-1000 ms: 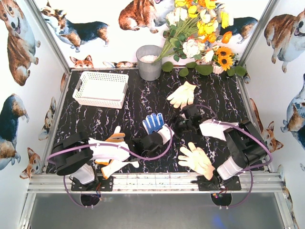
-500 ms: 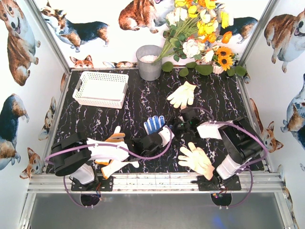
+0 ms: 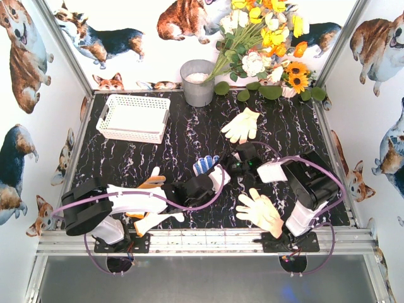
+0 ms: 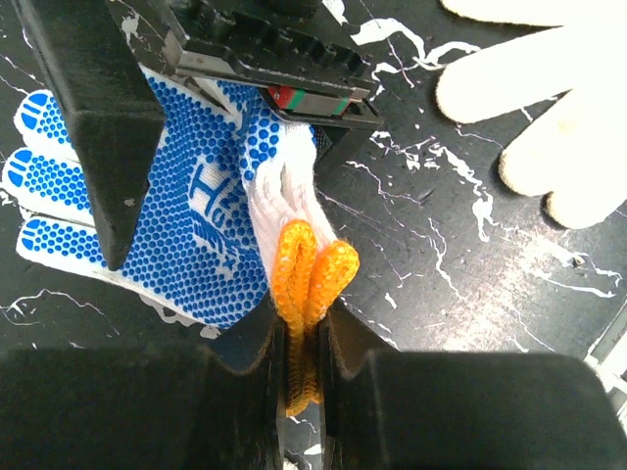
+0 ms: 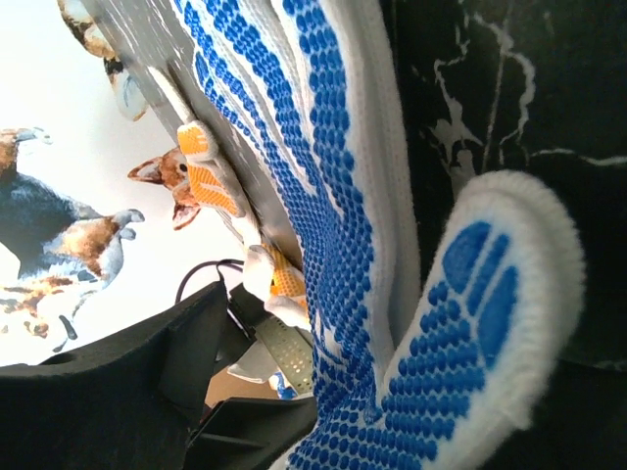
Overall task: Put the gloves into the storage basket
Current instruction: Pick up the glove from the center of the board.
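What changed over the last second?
The right gripper moved left, in over the blue glove, jaws open. The glove looks slightly more bunched. The left gripper stays shut on its orange cuff. The storage basket and the far cream glove lie as before.

White walls (image 3: pixel 25 126) printed with corgis close me in left, right and far. My black, white-veined table (image 3: pixel 183 136) is brightly lit, a metal rail (image 3: pixel 202 241) along its near edge.
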